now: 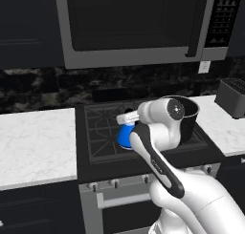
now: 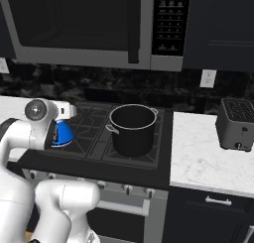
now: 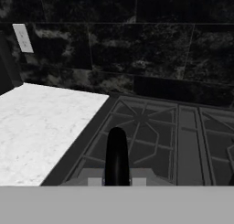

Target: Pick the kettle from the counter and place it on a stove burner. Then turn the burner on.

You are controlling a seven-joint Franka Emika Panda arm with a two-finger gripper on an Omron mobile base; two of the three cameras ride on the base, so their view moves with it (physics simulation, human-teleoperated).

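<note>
The small blue kettle (image 1: 125, 137) sits low over the stove's front-left burner (image 1: 101, 138), at the near left of the black cooktop. I cannot tell whether it rests on the grate. My gripper (image 1: 126, 119) hangs right above the kettle, shut on its thin black handle (image 3: 116, 154), which stands upright between the fingertips in the hand view. In the right base view the kettle (image 2: 63, 134) peeks out beneath my hand (image 2: 65, 111), beside the burner (image 2: 84, 138). The white marbled counter (image 1: 33, 142) lies to the left of the stove.
A large black pot (image 2: 133, 129) stands on the right-hand burners, close to my arm's elbow. A toaster (image 2: 237, 124) sits on the right counter (image 2: 198, 157). The microwave (image 1: 134, 23) hangs overhead. Stove knobs (image 1: 115, 183) line the front panel.
</note>
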